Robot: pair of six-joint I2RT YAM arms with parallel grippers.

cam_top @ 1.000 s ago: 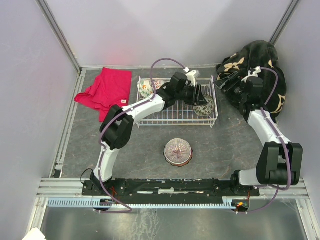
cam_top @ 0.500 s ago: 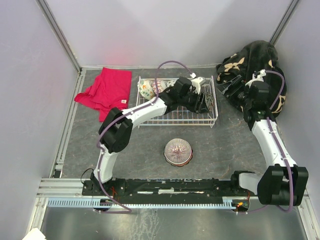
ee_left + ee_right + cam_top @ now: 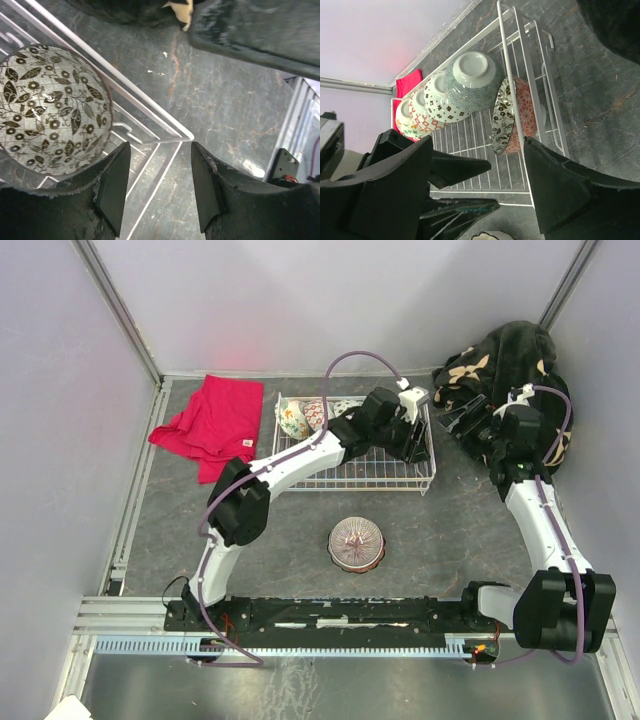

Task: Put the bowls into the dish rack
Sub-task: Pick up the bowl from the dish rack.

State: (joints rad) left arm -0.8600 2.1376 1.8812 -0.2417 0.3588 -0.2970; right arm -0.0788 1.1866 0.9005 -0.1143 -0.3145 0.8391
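Bowls (image 3: 472, 82): mostly loaded, leaning in a row inside the dish rack (image 3: 350, 478) at the table's (image 3: 250, 530) far edge. Leaving one bowl (image 3: 356, 543) upright toward the near edge, well apart from both grippers. Hovering left gripper (image 3: 160, 190) partly open, empty, beside the leaf-patterned bowl (image 3: 52, 107); holding right gripper (image 3: 479, 150) wide open, empty.

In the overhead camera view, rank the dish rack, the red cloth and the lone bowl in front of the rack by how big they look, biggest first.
Largest: dish rack.
Next: red cloth, somewhat smaller.
Smallest: lone bowl, by far.
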